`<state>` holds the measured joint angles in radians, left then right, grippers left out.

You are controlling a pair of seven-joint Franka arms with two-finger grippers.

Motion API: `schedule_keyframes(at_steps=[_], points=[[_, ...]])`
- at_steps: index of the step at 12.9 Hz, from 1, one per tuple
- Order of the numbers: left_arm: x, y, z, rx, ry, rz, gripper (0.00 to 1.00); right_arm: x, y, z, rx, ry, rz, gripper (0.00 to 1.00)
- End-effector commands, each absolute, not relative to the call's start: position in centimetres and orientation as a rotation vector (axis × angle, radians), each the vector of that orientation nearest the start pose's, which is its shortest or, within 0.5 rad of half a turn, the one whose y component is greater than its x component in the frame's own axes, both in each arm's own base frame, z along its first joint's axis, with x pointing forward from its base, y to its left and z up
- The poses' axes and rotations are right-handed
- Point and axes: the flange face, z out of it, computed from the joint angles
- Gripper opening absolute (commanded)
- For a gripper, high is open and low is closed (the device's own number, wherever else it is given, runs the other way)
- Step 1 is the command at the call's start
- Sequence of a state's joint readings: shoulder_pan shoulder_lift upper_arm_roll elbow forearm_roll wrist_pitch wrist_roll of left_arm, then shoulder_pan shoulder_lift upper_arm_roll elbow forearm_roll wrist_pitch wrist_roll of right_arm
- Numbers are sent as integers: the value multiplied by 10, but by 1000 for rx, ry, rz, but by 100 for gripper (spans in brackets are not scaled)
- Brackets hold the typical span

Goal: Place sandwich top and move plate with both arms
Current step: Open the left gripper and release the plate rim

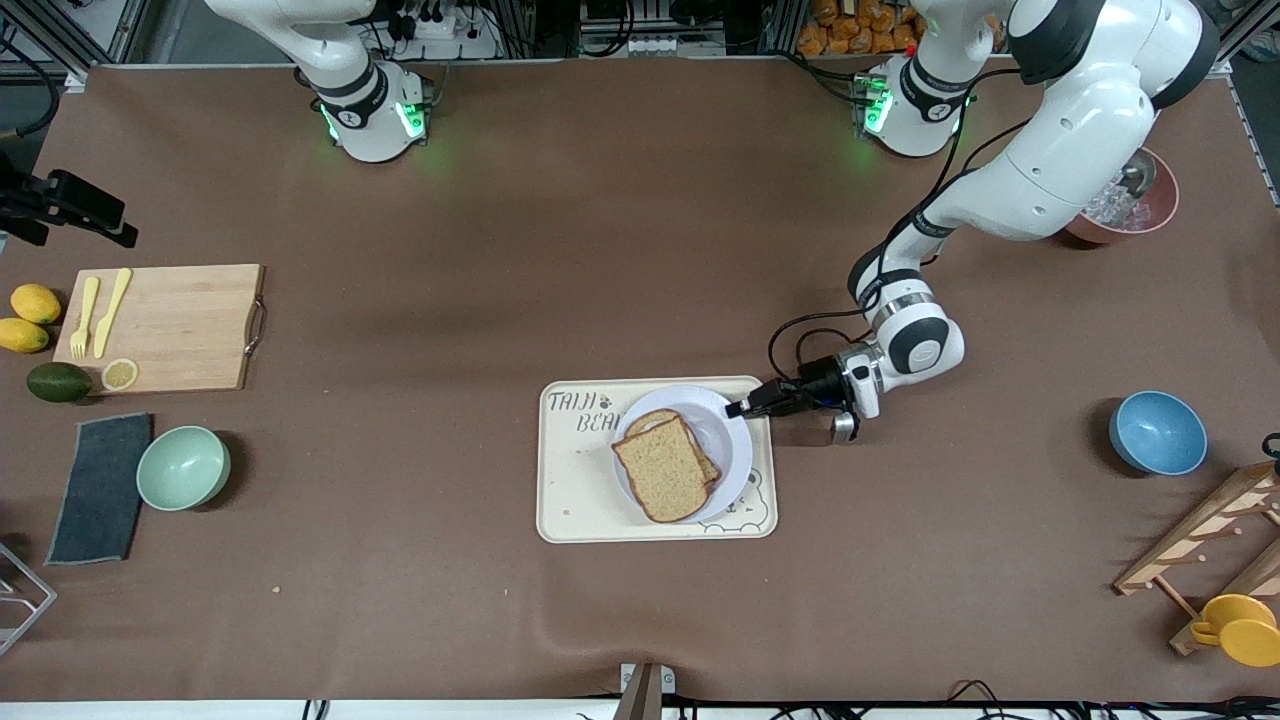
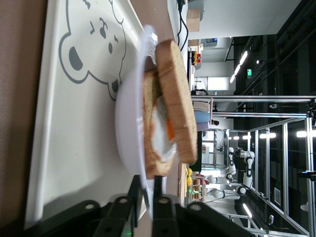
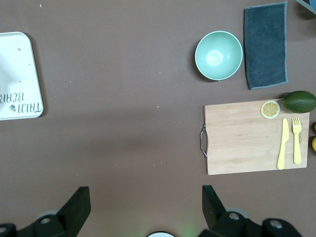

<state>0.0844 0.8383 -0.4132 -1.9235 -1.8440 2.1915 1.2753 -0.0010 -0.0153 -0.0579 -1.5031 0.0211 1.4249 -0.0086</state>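
Observation:
The sandwich top (image 1: 662, 468) lies tilted on the egg-bearing bread slice (image 1: 652, 421) on the plate (image 1: 735, 440), which rests on the bear tray (image 1: 570, 500). My left gripper (image 1: 745, 407) is shut on the plate's rim at the end toward the left arm. In the left wrist view its fingers (image 2: 133, 185) pinch the plate (image 2: 129, 143) edge, with the sandwich top (image 2: 175, 98) over the egg slice (image 2: 153, 148). My right gripper (image 3: 144, 190) is open and empty, high over bare table between the tray (image 3: 17, 74) and the cutting board (image 3: 247, 138); it shows at the left edge of the front view.
A wooden cutting board (image 1: 170, 325) with fork, knife and lemon slice, a mint bowl (image 1: 183, 467) and a grey cloth (image 1: 100, 487) lie toward the right arm's end. A blue bowl (image 1: 1158, 432), a wooden rack (image 1: 1210, 540) and a red bowl (image 1: 1140, 205) lie toward the left arm's end.

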Motion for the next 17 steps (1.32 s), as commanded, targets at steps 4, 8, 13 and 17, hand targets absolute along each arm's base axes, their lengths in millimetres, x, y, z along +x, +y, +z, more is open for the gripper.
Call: schedule_keyframes(at_steps=[4, 8, 13, 17], points=[[548, -209, 76, 1763, 250, 191, 100, 534, -25, 654, -3128, 90, 86, 100], [571, -172, 109, 1802, 240, 130, 100, 535, -26, 653, -3129, 92, 89, 100], [594, -158, 182, 1888, 233, 20, 100, 535, -27, 654, -3129, 95, 84, 100], [611, -120, 255, 2083, 176, -26, 100, 535, -25, 654, -3128, 90, 84, 100]])
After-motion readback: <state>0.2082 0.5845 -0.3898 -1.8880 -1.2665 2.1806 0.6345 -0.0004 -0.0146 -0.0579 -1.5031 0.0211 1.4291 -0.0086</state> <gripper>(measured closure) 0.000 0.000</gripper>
